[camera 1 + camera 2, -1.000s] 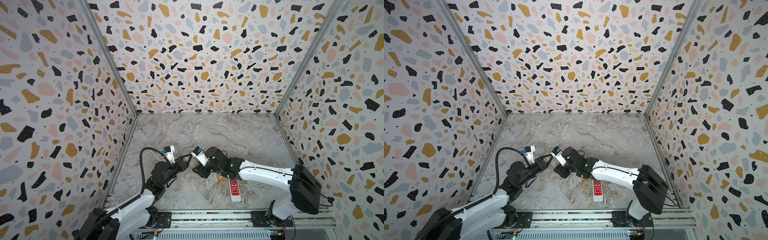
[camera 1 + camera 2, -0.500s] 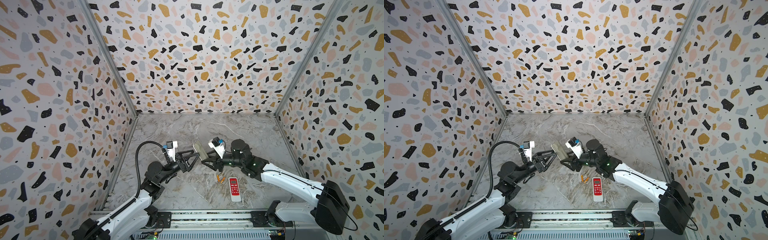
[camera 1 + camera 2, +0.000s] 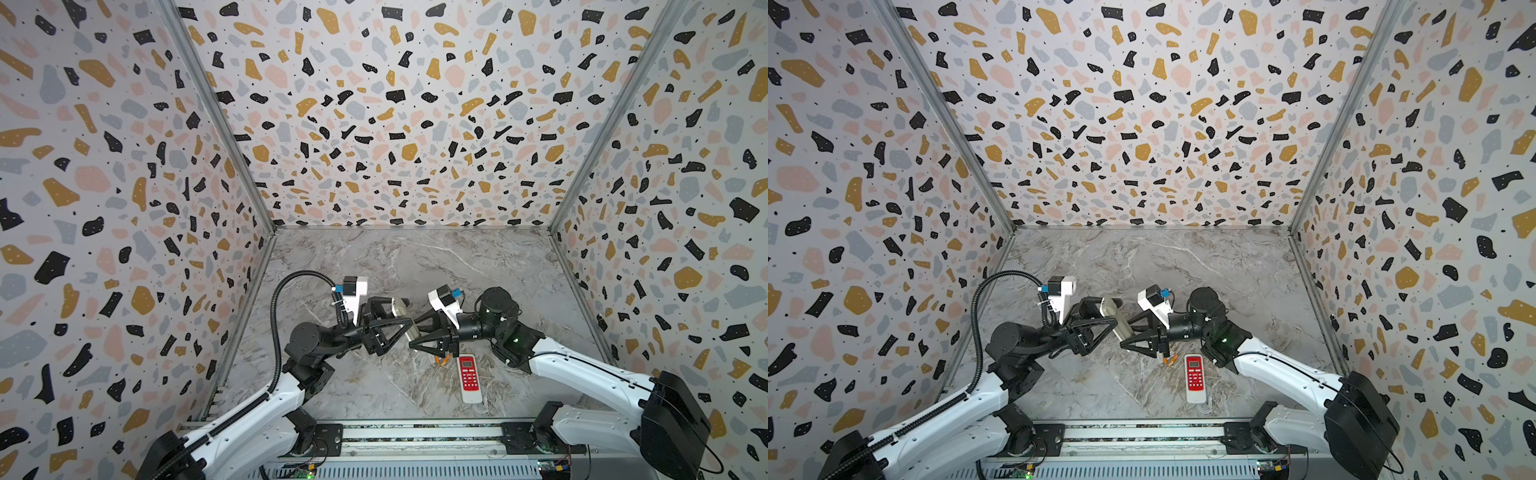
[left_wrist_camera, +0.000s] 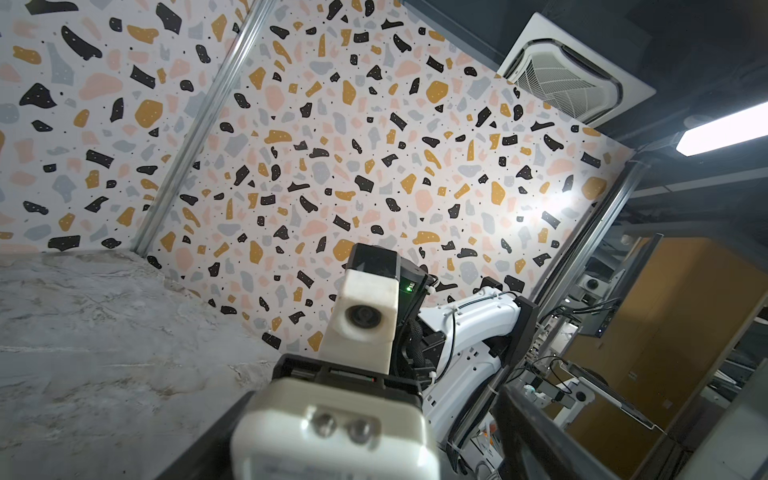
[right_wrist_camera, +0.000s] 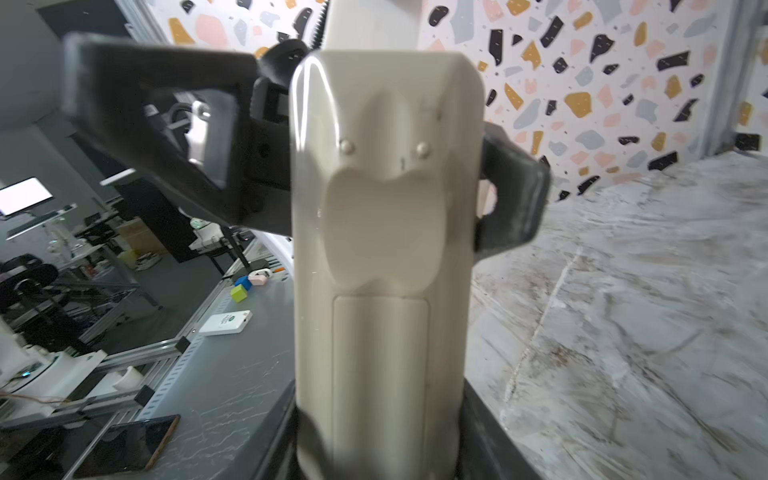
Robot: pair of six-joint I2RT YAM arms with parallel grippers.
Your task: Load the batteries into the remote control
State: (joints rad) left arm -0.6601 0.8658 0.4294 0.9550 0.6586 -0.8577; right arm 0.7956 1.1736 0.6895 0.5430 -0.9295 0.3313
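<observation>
A beige remote control point(image 3: 409, 322) point(image 3: 1119, 318) hangs in the air over the middle of the floor. My right gripper point(image 3: 413, 334) point(image 5: 382, 457) is shut on one end of it. The remote's back point(image 5: 386, 249), with a shut rectangular cover panel, faces the right wrist camera. My left gripper point(image 3: 405, 311) point(image 4: 353, 449) is open and straddles the remote's other end point(image 4: 332, 432). Its fingers point(image 5: 515, 199) stand on either side, with a gap showing. Small orange batteries point(image 3: 440, 360) point(image 3: 1168, 360) lie on the floor, partly hidden under the right gripper.
A white remote with a red face point(image 3: 469, 376) point(image 3: 1195, 376) lies on the marble floor point(image 3: 374, 386) near the front rail, just right of the orange batteries. Terrazzo-patterned walls point(image 3: 124, 249) close in the left, back and right sides.
The right arm has swung back to the right and upward with the beige remote. The left arm has followed, and its jaws have opened wide around the remote's far end.
</observation>
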